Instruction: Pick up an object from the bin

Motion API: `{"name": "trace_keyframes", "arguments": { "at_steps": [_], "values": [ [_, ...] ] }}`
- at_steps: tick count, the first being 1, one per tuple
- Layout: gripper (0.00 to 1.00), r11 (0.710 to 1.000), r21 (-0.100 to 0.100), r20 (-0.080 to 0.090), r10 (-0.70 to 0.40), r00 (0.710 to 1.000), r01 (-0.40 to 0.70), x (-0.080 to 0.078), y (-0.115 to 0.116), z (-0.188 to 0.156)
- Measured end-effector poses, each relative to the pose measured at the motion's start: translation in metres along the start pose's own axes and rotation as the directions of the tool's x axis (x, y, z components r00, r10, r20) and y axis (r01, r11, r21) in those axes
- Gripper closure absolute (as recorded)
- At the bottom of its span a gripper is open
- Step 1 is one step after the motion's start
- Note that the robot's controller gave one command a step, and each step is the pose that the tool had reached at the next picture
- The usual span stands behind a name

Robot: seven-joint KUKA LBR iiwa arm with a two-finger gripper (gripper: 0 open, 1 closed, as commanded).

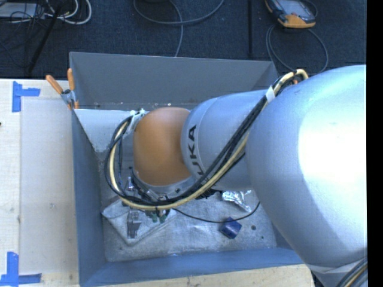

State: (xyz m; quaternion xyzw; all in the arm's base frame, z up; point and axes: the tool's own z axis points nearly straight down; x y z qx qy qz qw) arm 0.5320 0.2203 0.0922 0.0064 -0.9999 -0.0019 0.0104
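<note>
My gripper (134,222) is low over the bin's front left part, under the arm's orange cover. It stands on or just above a pale grey crumpled sheet (179,223) that covers much of the bin floor. To its right lie a small blue block (230,228) and a crumpled piece of silver foil (239,198). A thin black cord (200,219) runs across the sheet between the gripper and the blue block. I see nothing held.
The arm and its cover hide the middle and right of the bin. The bin's left wall stands close to the gripper, and the front wall is a little below it.
</note>
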Motion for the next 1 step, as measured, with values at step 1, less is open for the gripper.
{"name": "trace_keyframes", "arguments": {
  "at_steps": [1],
  "values": [
    [1.00,0.988,0.006,0.028,-0.154,0.988,0.154,0.0001,-0.0245,-0.1899]
  ]
}}
